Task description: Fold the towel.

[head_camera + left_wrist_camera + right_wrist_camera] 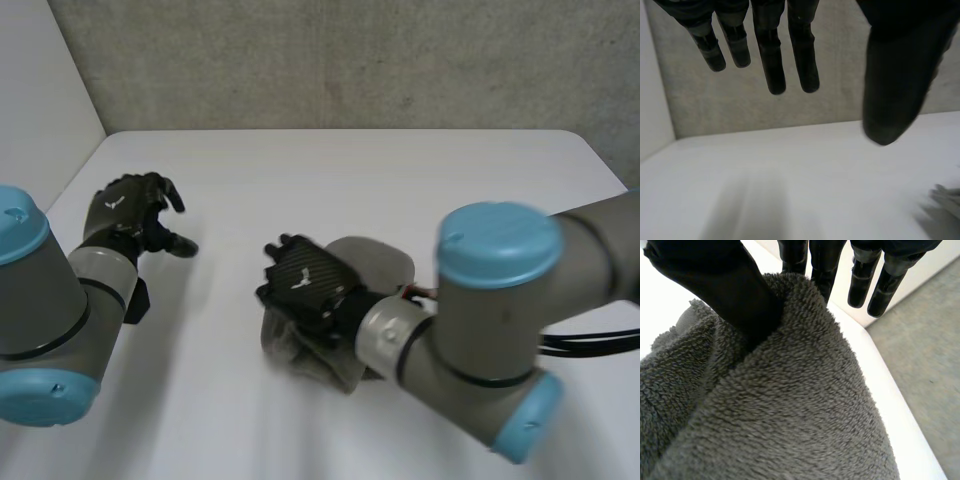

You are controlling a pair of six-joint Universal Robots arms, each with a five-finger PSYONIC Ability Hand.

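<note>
Head view: the grey towel (pixel 385 262) was seen crumpled in a thick, fleecy heap around the middle of the table (pixel 400 170). A raised fold was pinched between the thumb and straight fingers of the right hand (pixel 305 280). The left hand (pixel 125 210) was held relaxed and empty near the table's left edge.

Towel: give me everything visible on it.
The towel is grey, thick looped fleece, crumpled into a rumpled heap rather than folded flat. It lies near the middle of the white table. The right robot hand sits on top of it; its wrist view shows a raised fold caught between thumb and straight fingers. Nothing else touches it.
</note>
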